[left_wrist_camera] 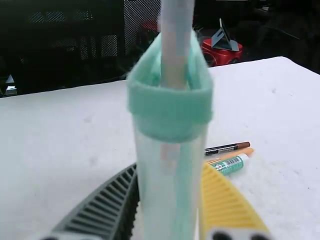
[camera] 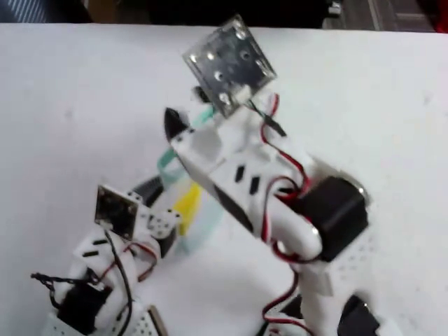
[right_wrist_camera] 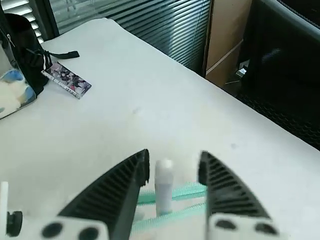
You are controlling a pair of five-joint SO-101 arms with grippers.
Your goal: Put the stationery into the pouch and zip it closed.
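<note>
My left gripper point(left_wrist_camera: 169, 171) is shut on a clear pouch point(left_wrist_camera: 167, 190) with a teal rim point(left_wrist_camera: 170, 107). It holds the pouch upright between a grey finger point(left_wrist_camera: 105, 205) and a yellow finger point(left_wrist_camera: 225, 205). A white pen point(left_wrist_camera: 176, 45) stands in the pouch mouth. My right gripper point(right_wrist_camera: 173, 160) hangs just above that mouth, open, its black fingers on either side of the pen point(right_wrist_camera: 164, 185) with a gap. In the high view the pouch point(camera: 201, 218) sits between the left gripper point(camera: 169, 190) and the right gripper point(camera: 183, 129).
A brown pen point(left_wrist_camera: 227, 148), an orange pen and a green glue stick point(left_wrist_camera: 231, 164) lie together on the white table point(left_wrist_camera: 60, 150) beyond the pouch. A black bag point(right_wrist_camera: 20, 45) and a printed card point(right_wrist_camera: 67, 80) sit near the table's far edge.
</note>
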